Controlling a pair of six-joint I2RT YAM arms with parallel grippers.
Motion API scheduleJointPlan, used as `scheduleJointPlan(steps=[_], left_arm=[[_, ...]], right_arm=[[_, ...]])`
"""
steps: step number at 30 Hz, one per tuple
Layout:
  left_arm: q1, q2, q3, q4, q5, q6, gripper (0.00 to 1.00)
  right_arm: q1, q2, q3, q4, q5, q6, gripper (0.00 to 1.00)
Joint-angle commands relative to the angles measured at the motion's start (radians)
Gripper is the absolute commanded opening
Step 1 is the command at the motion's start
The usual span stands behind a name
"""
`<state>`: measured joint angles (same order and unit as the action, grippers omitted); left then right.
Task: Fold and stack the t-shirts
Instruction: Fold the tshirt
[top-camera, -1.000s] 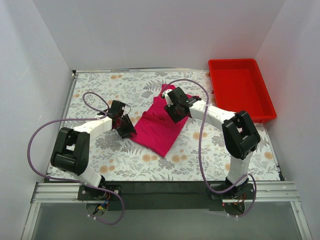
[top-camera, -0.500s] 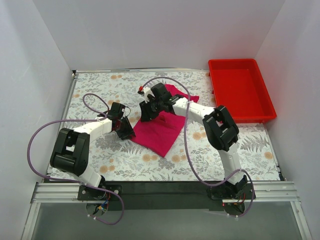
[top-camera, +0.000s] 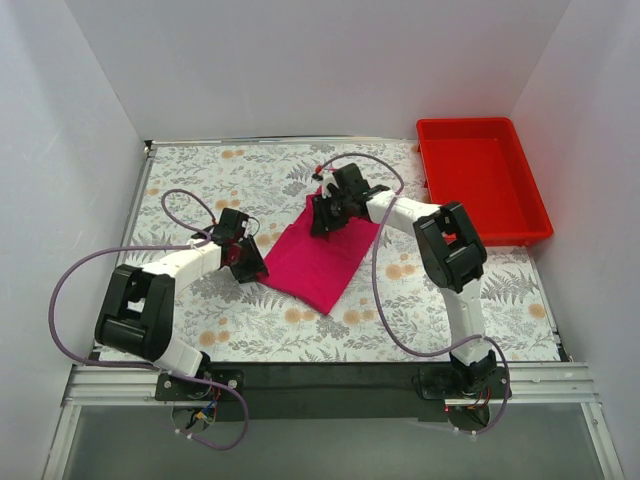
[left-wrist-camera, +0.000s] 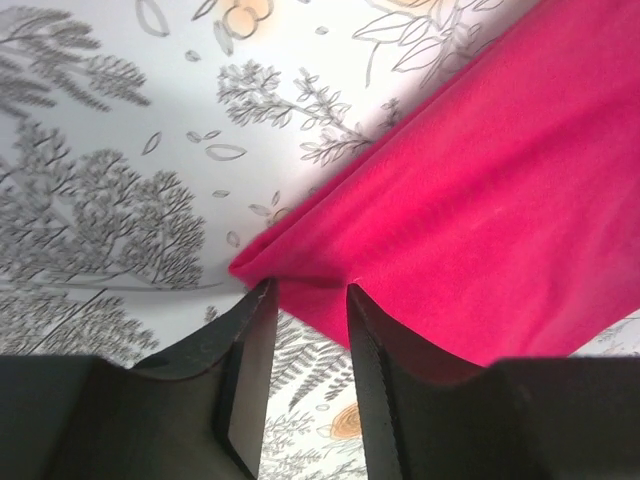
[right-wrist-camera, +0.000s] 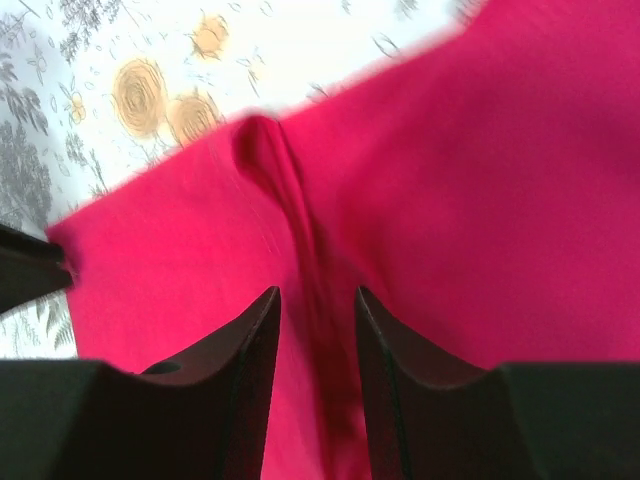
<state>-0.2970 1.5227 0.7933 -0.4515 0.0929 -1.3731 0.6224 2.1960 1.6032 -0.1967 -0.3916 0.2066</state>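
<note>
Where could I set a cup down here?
Bare tablecloth lies far left, between the back wall and the left arm; along the near edge, in front of the t-shirt; and near right, beyond the right arm. The red bin is empty. Crowded: the middle, where the left gripper and right gripper meet the t-shirt.

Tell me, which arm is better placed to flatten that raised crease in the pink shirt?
Likely the right. The right pincer, open, slants low over the t-shirt, the crease running between its fingers. The left pincer sits off at the shirt's corner, by the edge.
</note>
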Motion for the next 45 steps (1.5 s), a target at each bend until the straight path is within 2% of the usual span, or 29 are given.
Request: scheduleJointPlan(steps=[1,7,9,13,18,27,34,38,45], left_arm=[[-0.001,-0.067,0.014,-0.105,-0.079,0.023,0.34],[-0.001,-0.151,0.047,-0.110,-0.068,-0.023,0.50],[0.001,-0.168,0.040,-0.108,-0.074,-0.026,0.53],[0.001,-0.151,0.004,-0.093,-0.081,-0.026,0.54],[0.001,-0.121,-0.012,-0.046,-0.113,-0.034,0.48],[0.001,-0.029,0.004,0.000,-0.105,-0.015,0.21],[0.001,0.034,-0.025,0.004,-0.117,-0.018,0.10],[0.001,0.033,-0.046,-0.050,-0.102,-0.029,0.08],[-0.036,-0.142,-0.118,-0.179,0.037,-0.102,0.07]], right_arm=[[-0.018,-0.168,-0.107,0.019,-0.003,-0.010,0.37],[0.002,-0.398,-0.354,0.026,-0.189,0.007,0.37],[0.034,-0.452,-0.446,0.026,-0.268,0.010,0.38],[0.103,-0.502,-0.564,0.048,-0.306,0.027,0.37],[0.152,-0.501,-0.623,0.094,-0.316,0.042,0.37],[0.152,-0.407,-0.687,0.099,-0.302,0.020,0.33],[0.111,-0.421,-0.795,0.066,-0.234,0.013,0.30],[0.060,-0.467,-0.813,-0.047,-0.129,-0.021,0.29],[-0.013,-0.525,-0.763,-0.236,-0.010,-0.098,0.29]])
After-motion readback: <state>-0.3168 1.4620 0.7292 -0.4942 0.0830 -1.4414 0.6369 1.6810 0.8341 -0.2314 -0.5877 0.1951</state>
